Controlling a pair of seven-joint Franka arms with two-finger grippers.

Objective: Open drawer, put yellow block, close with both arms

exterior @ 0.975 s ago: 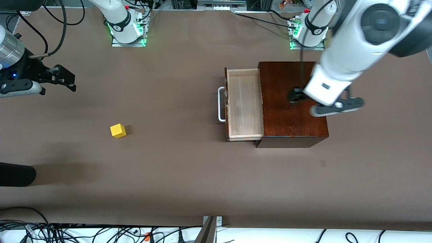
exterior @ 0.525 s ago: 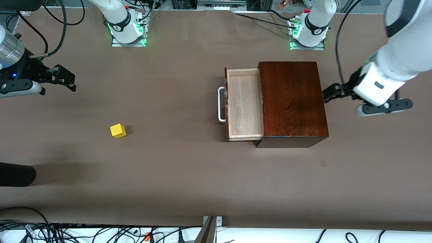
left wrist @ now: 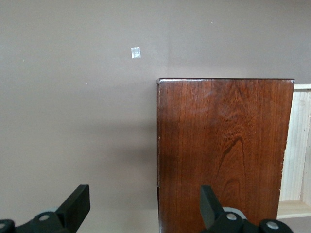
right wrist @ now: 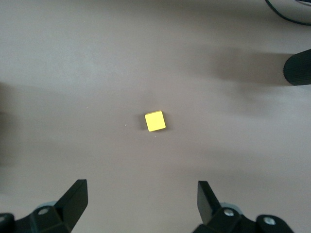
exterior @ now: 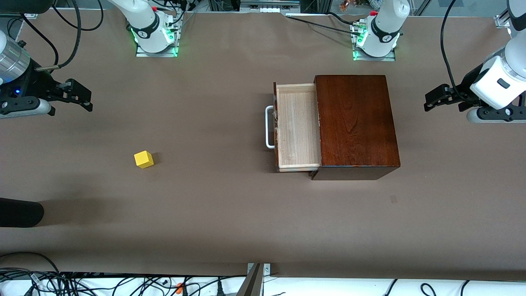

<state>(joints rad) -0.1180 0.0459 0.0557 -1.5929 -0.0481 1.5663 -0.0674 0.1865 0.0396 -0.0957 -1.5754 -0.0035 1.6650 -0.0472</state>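
The drawer (exterior: 298, 125) stands pulled out of the dark mahogany box (exterior: 355, 123), its pale-wood tray bare and its white handle (exterior: 269, 126) pointing toward the right arm's end. The yellow block (exterior: 143, 159) sits alone on the brown table, well apart from the drawer. My right gripper (exterior: 88, 100) hangs open over the table at the right arm's end; its wrist view looks down on the yellow block (right wrist: 155, 121) past the right gripper (right wrist: 141, 191). My left gripper (exterior: 429, 100) is open and empty, over the table beside the box's closed end. The left wrist view shows the box top (left wrist: 223, 145) past the left gripper (left wrist: 144, 199).
A black rounded object (exterior: 20, 212) lies at the right arm's end, nearer the front camera than the block. A small pale mark (exterior: 393, 199) is on the table near the box. Cables run along the table's near edge (exterior: 123, 283).
My left arm has swung from over the box top out toward the left arm's end of the table. The right arm, drawer and block have not moved.
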